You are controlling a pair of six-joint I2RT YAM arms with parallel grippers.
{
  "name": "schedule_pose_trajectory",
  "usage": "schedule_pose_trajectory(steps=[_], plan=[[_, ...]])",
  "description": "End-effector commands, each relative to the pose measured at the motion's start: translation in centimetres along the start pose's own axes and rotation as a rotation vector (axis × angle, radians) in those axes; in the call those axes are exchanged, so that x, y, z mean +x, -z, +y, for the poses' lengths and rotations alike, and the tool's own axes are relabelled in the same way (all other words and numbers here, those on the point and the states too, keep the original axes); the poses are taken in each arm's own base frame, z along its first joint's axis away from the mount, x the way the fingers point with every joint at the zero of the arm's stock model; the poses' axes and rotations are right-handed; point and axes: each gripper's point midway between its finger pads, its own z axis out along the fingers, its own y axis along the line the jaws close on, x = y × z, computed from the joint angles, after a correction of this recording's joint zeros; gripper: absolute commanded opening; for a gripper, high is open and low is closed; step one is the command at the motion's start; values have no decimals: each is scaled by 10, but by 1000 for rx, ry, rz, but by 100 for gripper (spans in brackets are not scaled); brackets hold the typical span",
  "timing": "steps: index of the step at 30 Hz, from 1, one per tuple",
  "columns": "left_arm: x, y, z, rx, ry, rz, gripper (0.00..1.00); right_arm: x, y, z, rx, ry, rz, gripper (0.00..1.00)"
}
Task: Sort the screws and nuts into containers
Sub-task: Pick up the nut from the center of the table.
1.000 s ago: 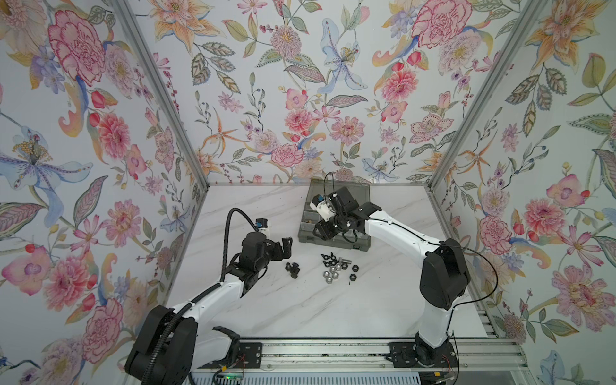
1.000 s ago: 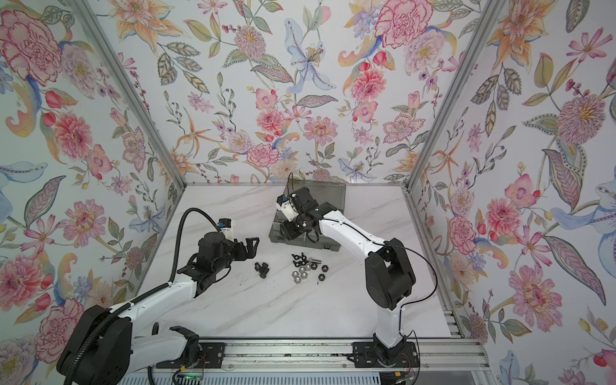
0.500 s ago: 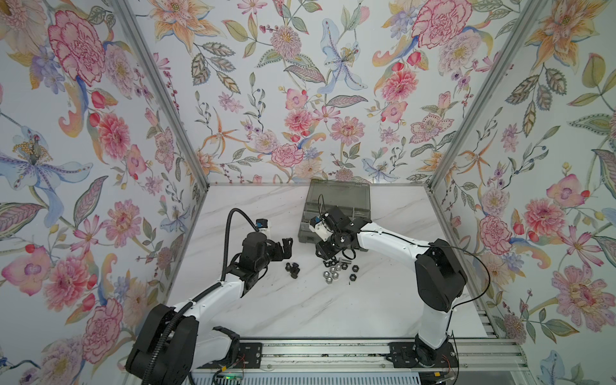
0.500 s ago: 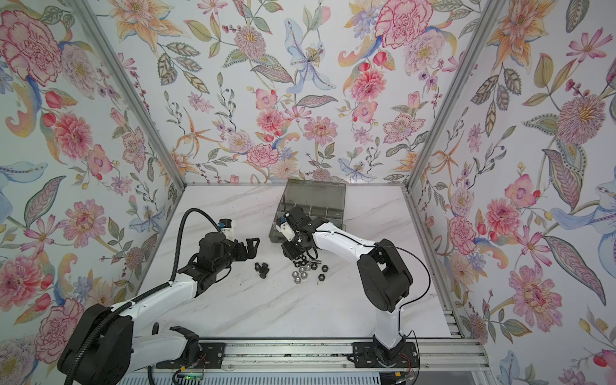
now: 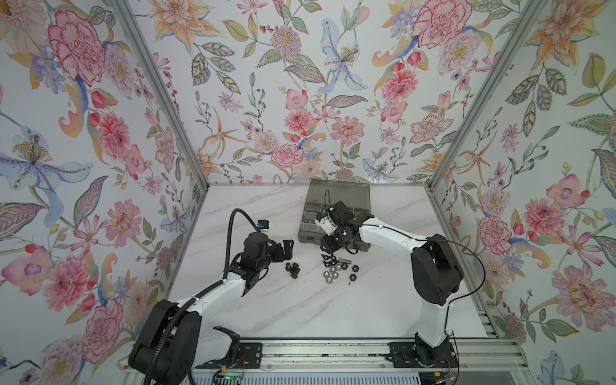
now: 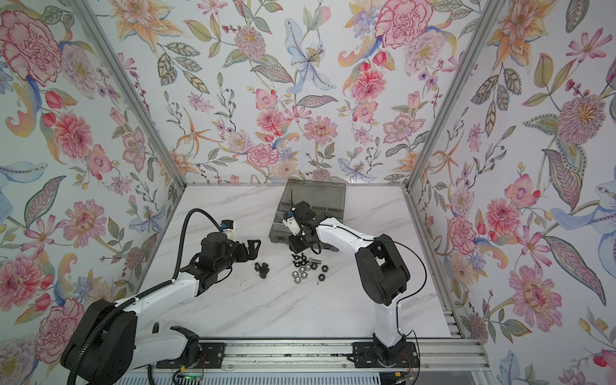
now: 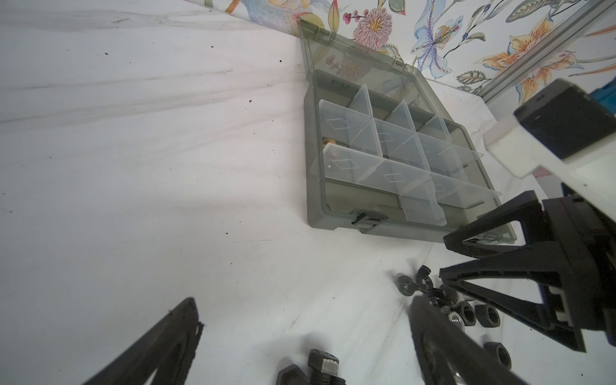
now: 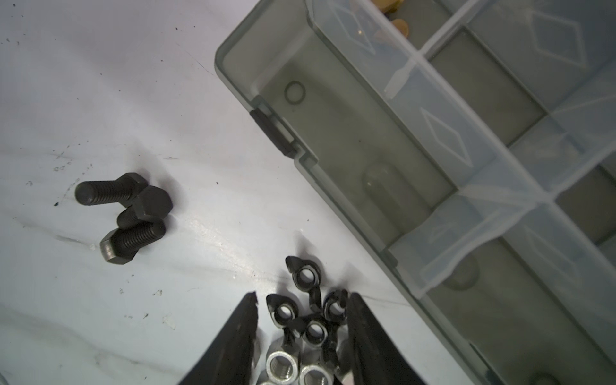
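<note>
The containers are compartments of a smoky grey organiser box (image 5: pixel 340 196) (image 6: pixel 313 196) (image 7: pixel 333 216) (image 8: pixel 233 76) that stands open at the back of the table. Brass pieces (image 8: pixel 396 25) lie in one compartment. Three black screws (image 5: pixel 292 268) (image 6: pixel 262 268) (image 8: pixel 133 213) (image 7: pixel 321 365) lie together in front of my left gripper (image 5: pixel 288 248) (image 6: pixel 253 248) (image 7: pixel 303 301), which is wide open and holds nothing. A pile of silver and black nuts (image 5: pixel 336 268) (image 6: pixel 305 268) (image 7: pixel 466 310) lies just in front of the box. My right gripper (image 5: pixel 328 248) (image 6: pixel 296 248) (image 8: pixel 301 296) is low over it, open, its fingers either side of black winged nuts (image 8: pixel 306 276), with silver nuts (image 8: pixel 283 366) in front.
The box's lid leans back against the flowered rear wall. Thin clear dividers (image 7: pixel 393 166) stand above the box's rim. Marble tabletop stretches to the left of the box and in front of the nuts. Flowered walls close in both sides.
My right gripper has come off the box and down to the table over the pile of nuts, its jaws a little narrower. The left arm has moved slightly to the right.
</note>
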Motion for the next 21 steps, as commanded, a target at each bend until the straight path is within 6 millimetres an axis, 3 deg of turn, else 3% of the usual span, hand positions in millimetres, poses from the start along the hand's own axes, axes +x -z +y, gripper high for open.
schedule_pose_trajectory(steps=[1, 9, 21], plan=[[-11, -1, -5, 20, 5, -20, 99, -3, -3, -1, 7, 7, 4, 46], [-8, 5, -2, 14, 10, -34, 100, 3, -17, 7, -6, 30, 37, 45], [-8, 8, 0, -3, 1, -32, 99, 1, -21, 3, 10, 47, 39, 43]])
